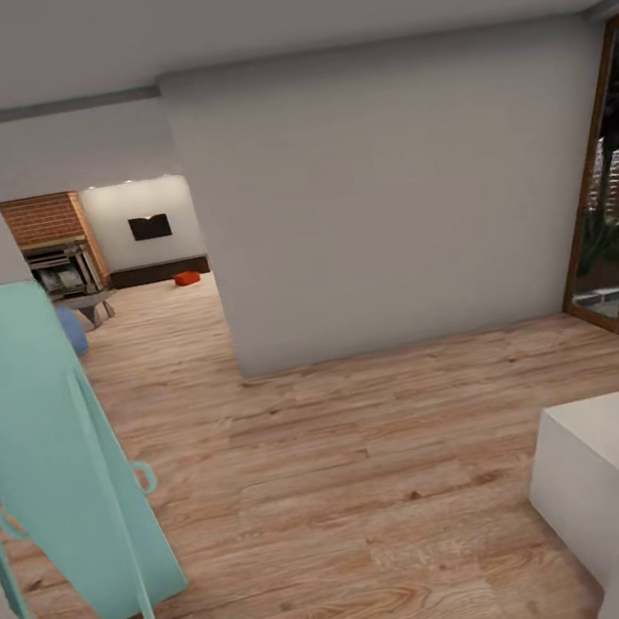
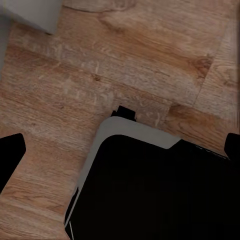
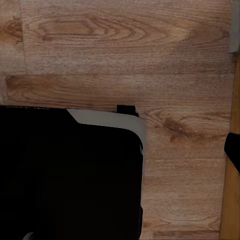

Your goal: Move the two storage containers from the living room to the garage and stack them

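One orange-red storage container (image 1: 187, 278) lies far off on the wood-plank floor of the living room, seen through the opening left of the white wall. It looks small and sits in front of a dark low unit. In the left wrist view my left gripper (image 2: 120, 152) hangs open over the wood floor, its dark fingertips (image 2: 11, 159) spread to both edges, nothing between them. In the right wrist view my right gripper (image 3: 120, 155) also stands open and empty, with one fingertip (image 3: 233, 152) at the edge. Both wrist views look down on my black, grey-rimmed base (image 2: 150, 195).
A white wall (image 1: 383, 205) blocks the way straight ahead; the passage runs along its left side. A tall teal leaning panel on a frame (image 1: 49, 447) stands close at left. A white block (image 1: 602, 471) sits at right, glass doors (image 1: 618, 214) beyond it. A brick fireplace (image 1: 52, 243) stands far left.
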